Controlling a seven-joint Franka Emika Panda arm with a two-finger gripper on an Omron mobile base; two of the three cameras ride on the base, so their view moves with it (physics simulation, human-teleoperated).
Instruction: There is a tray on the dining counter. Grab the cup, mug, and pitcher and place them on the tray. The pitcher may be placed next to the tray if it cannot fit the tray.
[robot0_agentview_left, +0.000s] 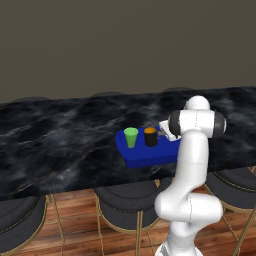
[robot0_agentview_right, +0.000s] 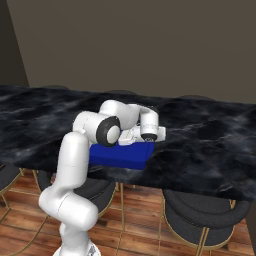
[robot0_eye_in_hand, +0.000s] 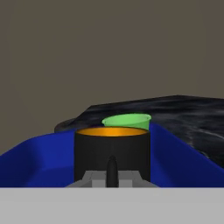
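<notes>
The mug (robot0_eye_in_hand: 112, 153) is clamped by the gripper (robot0_eye_in_hand: 112, 168) at its near side, set inside the tray (robot0_eye_in_hand: 39, 157) before the cup (robot0_eye_in_hand: 127, 121), apparently for release.

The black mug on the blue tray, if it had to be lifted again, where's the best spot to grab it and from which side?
Judging from its pose, grip the mug by its rim wall from above, on the side away from the cup. It stands upright and open-topped on the tray, with the cup close beside it, so a sideways approach from there risks a knock. The handle can't be made out.
</notes>
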